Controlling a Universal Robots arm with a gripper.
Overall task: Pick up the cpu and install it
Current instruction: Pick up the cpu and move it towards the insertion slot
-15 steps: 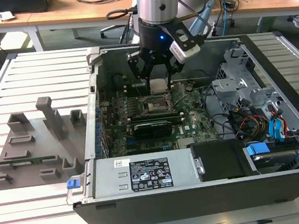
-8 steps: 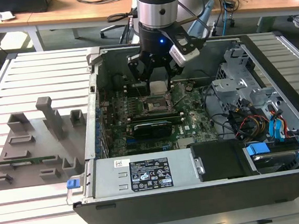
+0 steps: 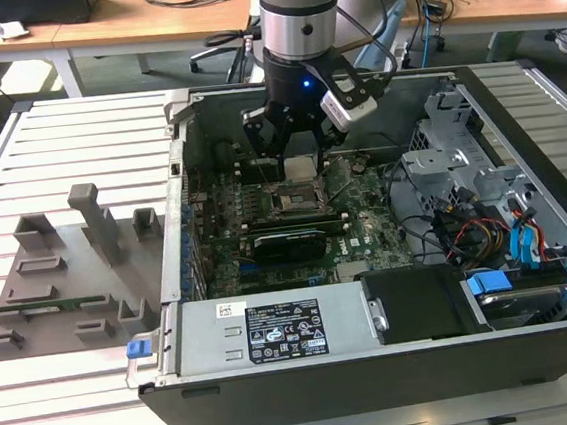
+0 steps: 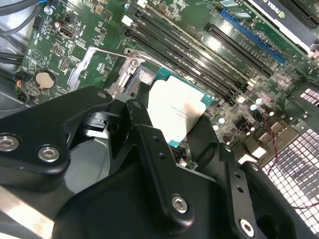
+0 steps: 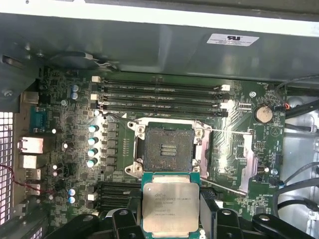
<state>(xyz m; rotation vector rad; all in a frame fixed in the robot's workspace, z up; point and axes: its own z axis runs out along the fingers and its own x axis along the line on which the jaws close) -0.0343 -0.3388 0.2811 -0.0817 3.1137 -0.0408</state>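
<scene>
The tool (image 3: 297, 141) pinches the cpu (image 5: 170, 206) by two opposite edges. Its fingers (image 4: 137, 119) are closed on the thin rim and clear of the metal top. The cpu hangs roughly level inside the open case (image 3: 280, 389), low over the board (image 5: 65, 124) and just beside the bare socket (image 5: 169, 148); it is not seated. In the exterior view the tool stands over the far middle of the case, which lies on the slatted bench (image 3: 55, 134).

The chip looks light, thin and stiff. Weight should be no trouble, but the grip area is only a narrow edge. The smooth plate and rim probably give little friction, so it could tilt or slip if knocked. The underside, hidden here, and the socket's contact field are likely the fragile parts. I judge that a scrape or a skewed drop could damage them. The edges are the right place to hold it, as now, since that leaves the underside free and keeps the fingers off the face. Little squeeze should be needed.
</scene>
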